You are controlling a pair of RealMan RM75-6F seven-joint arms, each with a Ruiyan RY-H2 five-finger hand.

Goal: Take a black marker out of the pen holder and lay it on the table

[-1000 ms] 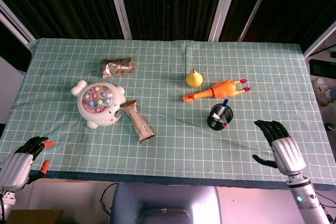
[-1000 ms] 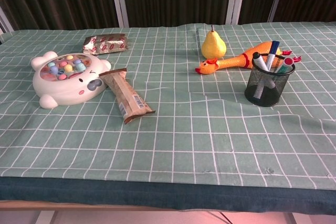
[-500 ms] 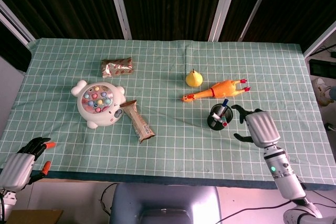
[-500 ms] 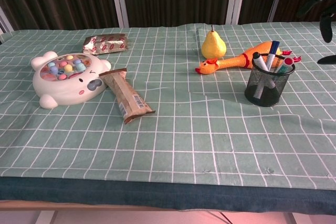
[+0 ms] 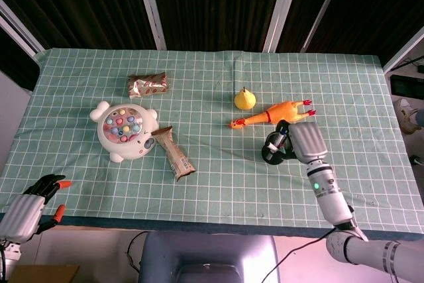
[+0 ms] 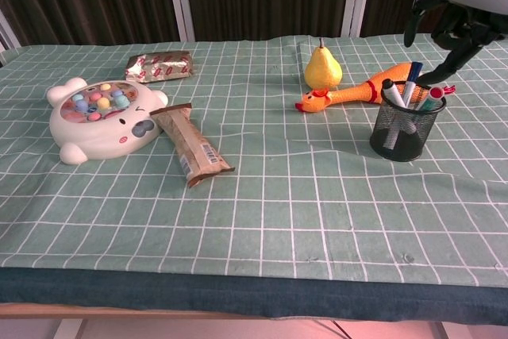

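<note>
The black mesh pen holder [image 6: 405, 134] stands right of centre, just in front of the rubber chicken. It holds several markers; a black-capped marker [image 6: 387, 86] leans at its left side, beside a blue and a red-capped one. My right hand [image 6: 456, 7] hovers just above the holder's right rim with its dark fingers spread downward, holding nothing. From the head view the right hand [image 5: 302, 140] covers the right half of the pen holder [image 5: 270, 153]. My left hand [image 5: 38, 195] hangs empty off the table's near left corner, fingers apart.
An orange rubber chicken [image 6: 357, 91] and a pear [image 6: 322, 69] lie just behind the holder. Further left are a snack bar [image 6: 190, 145], a white bear-shaped toy [image 6: 99, 117] and a foil packet [image 6: 160, 63]. Green checked cloth lies bare in front of the holder.
My right hand has moved in from the table's near right edge and now hovers over the pen holder. The left hand has stayed still at the near left corner.
</note>
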